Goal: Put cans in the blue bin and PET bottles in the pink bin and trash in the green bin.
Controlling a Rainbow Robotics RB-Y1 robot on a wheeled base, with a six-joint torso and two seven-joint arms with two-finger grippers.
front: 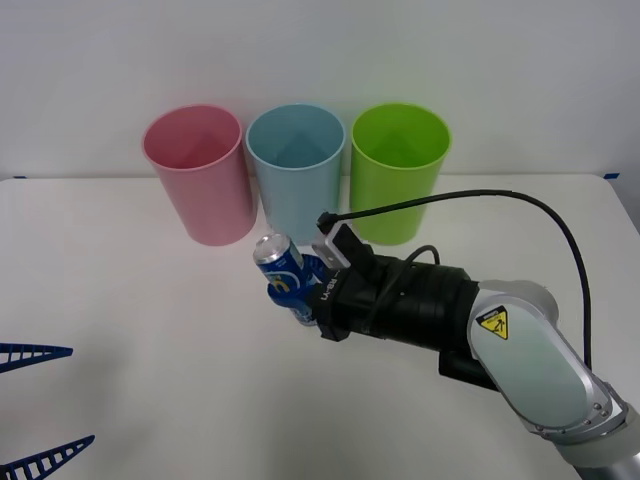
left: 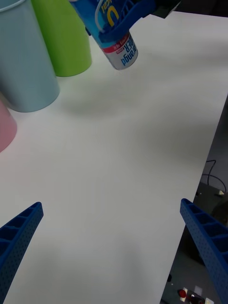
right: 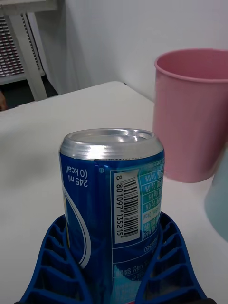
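Right gripper (front: 297,287) is clamped on the can (front: 282,268), lifted off the table — blue bin (front: 296,170) just beyond, drop pending. Left gripper (front: 38,405) idles, fingers apart.

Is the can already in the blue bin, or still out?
Out. The right gripper holds the can tilted, clear of the table, in front of the blue bin.
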